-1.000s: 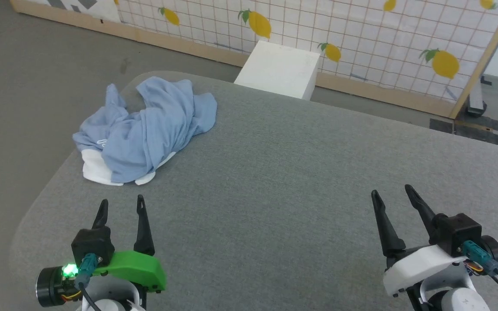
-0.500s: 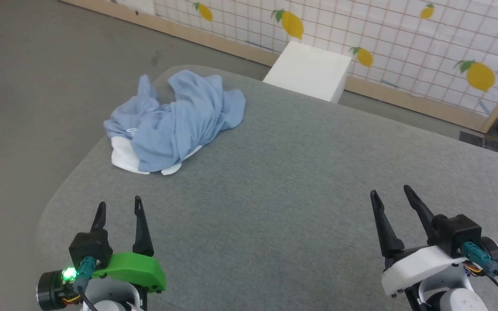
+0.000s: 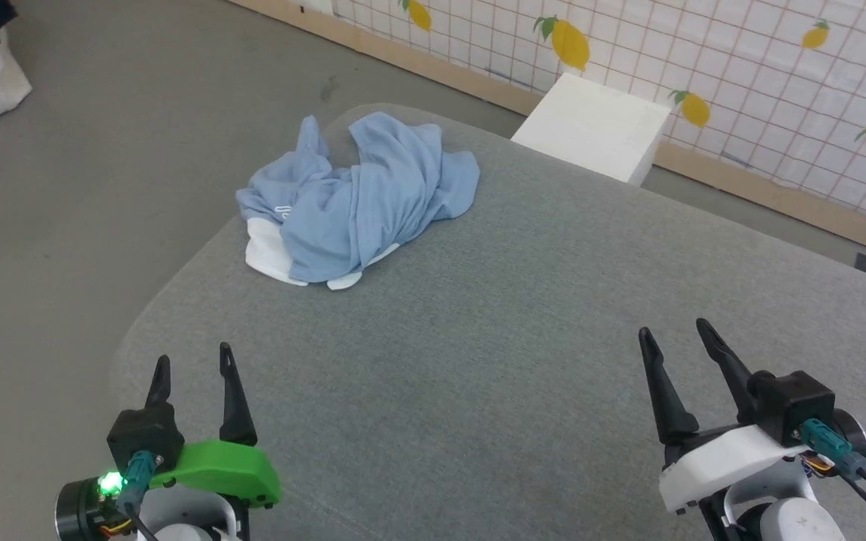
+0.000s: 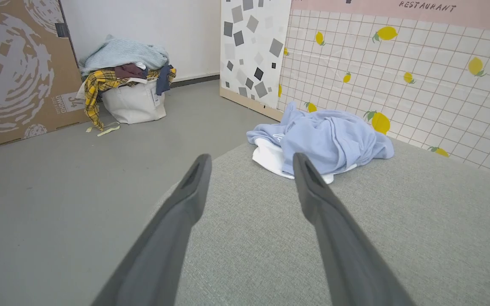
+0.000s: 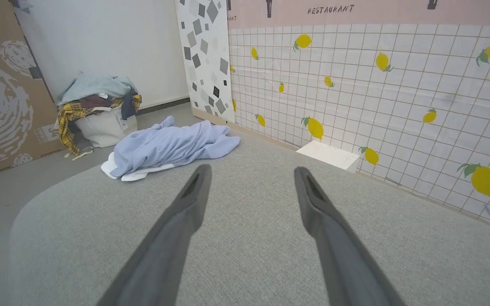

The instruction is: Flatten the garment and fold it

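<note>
Two grippers: left gripper [image 3: 192, 355] and right gripper [image 3: 672, 328] are both spread wide and empty, hovering over the near side of the table [image 3: 478, 361], well apart from each other.
Garment spot: the garment [image 3: 361, 203] lies crumpled in a heap at the table's far left corner, close to the rim, with nothing touching it. White cloth [image 3: 266, 259] peeks from under its near edge; cannot tell if it is lining or a separate piece.
Step in hand: reaching for the heap; flattening not yet started, by my read.
How to do it well: probably drag the heap toward the table's centre first, since it sits near the rim. Pinch a single outer edge with each gripper and pull apart low over the surface. Skip the bunched middle, where folds would lock.
Containers: white bag [image 4: 132, 106] on the floor is overfilled with clothes. It has a pale blue knit [image 4: 117, 53] on top, a yellow plaid piece [image 4: 100, 83] hanging over the side, and dark bits. White box [image 3: 591, 124] stands beyond the table, contents unseen.
</note>
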Controlling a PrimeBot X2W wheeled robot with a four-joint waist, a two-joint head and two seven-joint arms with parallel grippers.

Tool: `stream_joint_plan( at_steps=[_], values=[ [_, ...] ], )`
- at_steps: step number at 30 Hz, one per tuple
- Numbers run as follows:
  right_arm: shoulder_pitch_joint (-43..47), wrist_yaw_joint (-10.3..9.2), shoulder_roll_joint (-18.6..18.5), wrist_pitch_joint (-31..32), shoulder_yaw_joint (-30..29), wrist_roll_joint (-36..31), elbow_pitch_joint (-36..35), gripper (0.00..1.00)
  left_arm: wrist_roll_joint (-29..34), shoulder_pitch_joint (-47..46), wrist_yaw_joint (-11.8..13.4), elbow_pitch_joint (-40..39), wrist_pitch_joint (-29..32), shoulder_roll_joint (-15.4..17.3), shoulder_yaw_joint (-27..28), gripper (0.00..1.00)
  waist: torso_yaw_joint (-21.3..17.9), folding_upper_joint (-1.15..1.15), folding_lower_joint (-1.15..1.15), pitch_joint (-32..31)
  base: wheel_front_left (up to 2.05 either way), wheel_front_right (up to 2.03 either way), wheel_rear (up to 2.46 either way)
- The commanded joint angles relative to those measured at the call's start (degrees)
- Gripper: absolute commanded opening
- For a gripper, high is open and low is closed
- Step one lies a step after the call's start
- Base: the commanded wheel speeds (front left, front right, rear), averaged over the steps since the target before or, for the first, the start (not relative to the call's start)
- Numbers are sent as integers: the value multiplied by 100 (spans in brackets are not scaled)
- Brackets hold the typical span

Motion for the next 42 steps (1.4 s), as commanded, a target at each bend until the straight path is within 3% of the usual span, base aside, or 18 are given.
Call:
stream_joint_plan(
  at_steps=[1, 9, 16, 21, 26, 34, 40, 41, 42],
  values=[
    [-88, -8, 8, -60, 7, 46, 32, 100, -54, -1, 51, 6, -46, 74, -17, 100, 73, 0, 0, 29, 0, 0, 0],
    [-285, -8, 9, 39, 90, -85, -114, 100, -494, -1096, -265, 342, 330, 352, -4, 100, -42, 0, 0, 574, 0, 0, 0],
    [-748, -9, 10, 352, 141, -548, -636, 100, -1134, -2976, -572, 1100, 944, 444, 99, 100, -505, 0, 0, 1914, 0, 0, 0],
    [-1091, -9, -10, 395, 236, -713, -908, 100, -1453, -4185, -714, 1781, 1699, 704, 116, 100, -905, 0, 0, 2857, 0, 0, 0],
    [-1418, -10, -61, 332, 288, -733, -1036, 100, -2050, -5035, -741, 2440, 3034, 956, 248, 100, -1309, 0, 0, 3640, 0, 0, 0],
    [-1694, -10, -43, 56, 436, -596, -881, 100, -2447, -5014, -570, 2908, 4279, 1557, 488, 100, -1842, 0, 0, 4101, 0, 0, 0],
    [-1623, -10, -27, -109, 363, -527, -650, 100, -2725, -4525, -345, 2833, 4842, 1625, 678, 100, -1958, 0, 0, 3932, 0, 0, 0],
    [-1611, -10, -24, -134, 352, -512, -613, 100, -2740, -4408, -350, 2816, 4998, 1652, 643, 92, -1964, 0, 0, 3858, 0, 0, 0],
    [-1602, -10, -22, -151, 344, -498, -580, 100, -2742, -4314, -355, 2788, 5111, 1673, 609, 49, -1965, 0, 0, 3787, 0, 0, 0]
  ],
)
